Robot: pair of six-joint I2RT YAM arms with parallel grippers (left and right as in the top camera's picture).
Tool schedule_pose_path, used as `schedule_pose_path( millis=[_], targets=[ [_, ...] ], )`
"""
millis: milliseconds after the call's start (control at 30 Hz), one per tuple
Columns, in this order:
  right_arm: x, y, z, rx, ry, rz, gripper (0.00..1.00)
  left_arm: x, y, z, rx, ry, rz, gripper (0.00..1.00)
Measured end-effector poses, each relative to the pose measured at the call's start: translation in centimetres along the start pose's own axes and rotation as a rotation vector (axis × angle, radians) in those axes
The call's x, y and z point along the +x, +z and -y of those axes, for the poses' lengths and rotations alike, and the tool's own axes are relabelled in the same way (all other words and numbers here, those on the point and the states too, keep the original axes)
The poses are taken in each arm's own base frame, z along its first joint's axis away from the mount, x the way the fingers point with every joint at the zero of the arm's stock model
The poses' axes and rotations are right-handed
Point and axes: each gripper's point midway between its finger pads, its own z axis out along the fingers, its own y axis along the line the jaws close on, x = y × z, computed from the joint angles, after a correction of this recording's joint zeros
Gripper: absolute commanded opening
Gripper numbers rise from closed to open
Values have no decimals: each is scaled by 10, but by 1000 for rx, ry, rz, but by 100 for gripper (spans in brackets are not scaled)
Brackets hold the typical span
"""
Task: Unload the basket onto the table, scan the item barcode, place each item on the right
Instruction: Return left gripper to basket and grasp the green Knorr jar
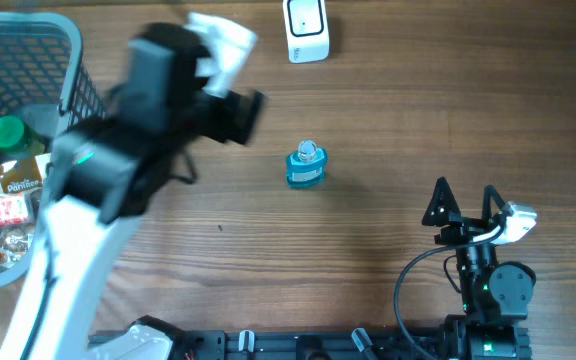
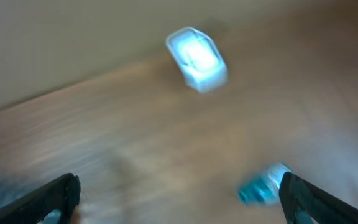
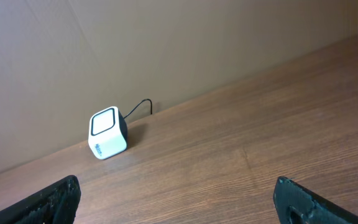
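Observation:
The item, a small blue bottle with a clear cap (image 1: 306, 165), stands alone on the wooden table; in the left wrist view it is a blurred blue bottle (image 2: 263, 185) just inside the right finger. The white barcode scanner (image 1: 306, 30) sits at the table's far edge, and shows as a scanner (image 2: 196, 58) and a scanner (image 3: 108, 134) in the wrist views. My left gripper (image 1: 248, 105) (image 2: 179, 186) hangs blurred above the table, left of the bottle, open and empty. My right gripper (image 1: 465, 195) (image 3: 176, 186) is open and empty at the near right.
A grey mesh basket (image 1: 28, 25) stands at the left edge, holding a green-capped bottle (image 1: 10, 132) and several snack packets. The scanner's cable (image 3: 138, 107) runs back towards the brown wall. The left arm (image 1: 78, 230) crosses the near-left part of the table.

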Motion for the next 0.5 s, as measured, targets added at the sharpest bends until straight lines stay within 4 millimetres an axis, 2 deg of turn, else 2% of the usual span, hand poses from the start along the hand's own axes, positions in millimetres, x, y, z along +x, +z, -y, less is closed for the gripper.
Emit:
schedule_pose_path(
  millis=[33,67,100,133,167,200,233,267,300,367,433,467,500],
  targets=[
    [0,0,0,0,0,0,100,-9,-37,-61,-184,-205,110,85],
    [0,0,0,0,0,0,100,-5,-61,-102,-297,-380,167,82],
    [0,0,0,0,0,0,100,7,-84,-143,-415,-540,210,91],
    [0,0,0,1,0,1,100,23,-101,-176,-493,-681,233,98],
    [0,0,0,1,0,1,100,43,-116,-210,-564,-824,249,100],
    [0,0,0,1,0,1,100,60,-124,-236,-593,-945,262,100],
    [0,0,0,1,0,1,100,69,-123,-249,-588,-1009,265,100],
    [0,0,1,2,0,1,100,89,-127,-278,-622,-1126,273,100],
    [0,0,1,2,0,1,100,112,-124,-303,-656,-1223,249,100],
    [0,0,1,2,0,1,100,152,-93,-336,-662,-1361,152,100],
    [0,0,1,2,0,1,100,190,-57,-357,-684,-1438,29,100],
    [0,0,1,2,0,1,100,203,-44,-362,-693,-1452,-15,100],
    [0,0,1,2,0,1,100,229,-18,-374,-716,-1447,-108,100]
  ],
)
